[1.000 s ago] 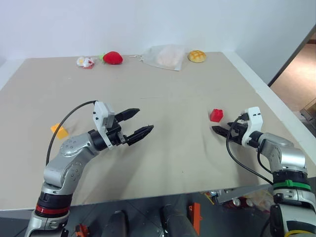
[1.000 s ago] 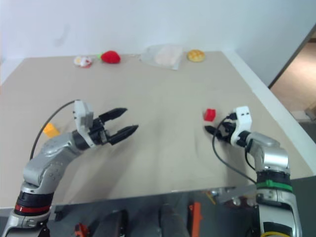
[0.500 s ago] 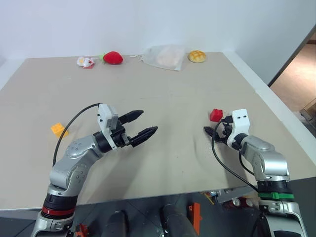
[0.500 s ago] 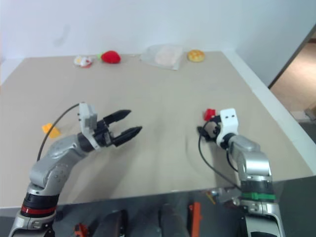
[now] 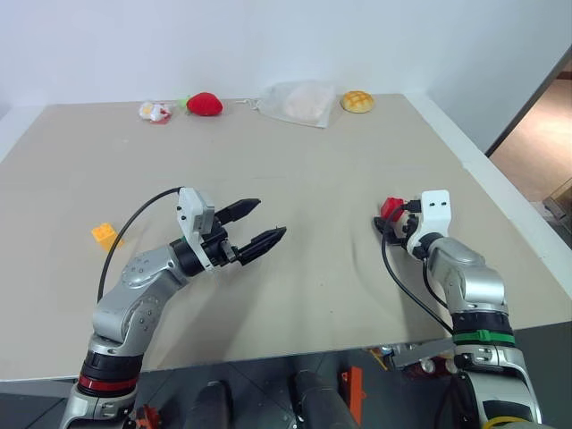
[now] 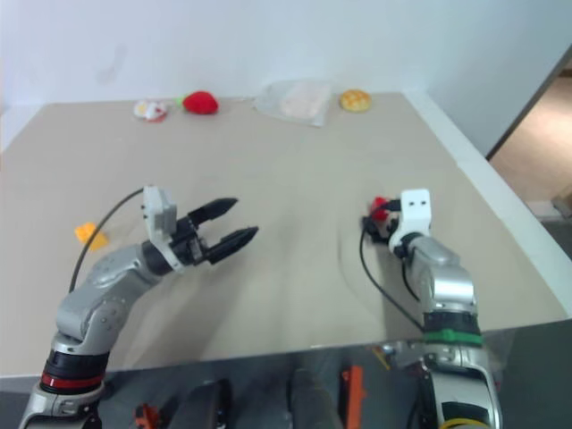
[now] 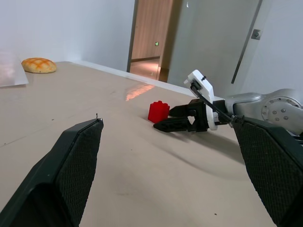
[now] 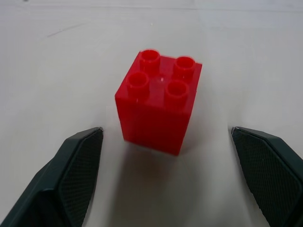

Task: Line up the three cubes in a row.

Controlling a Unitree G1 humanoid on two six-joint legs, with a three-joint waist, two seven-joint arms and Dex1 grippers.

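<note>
Cubes still scattered, none lined up: red cube (image 8: 158, 108) just ahead between right fingers (image 8: 78, 161) spread wide, ungripped; yellow cube (image 5: 106, 236) well apart behind left fingers (image 5: 262, 241), wide, empty.

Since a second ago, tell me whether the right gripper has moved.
Yes. The right gripper has swung in toward the red cube, which sits where it was on the table; its open fingers now flank the cube without touching.
</note>
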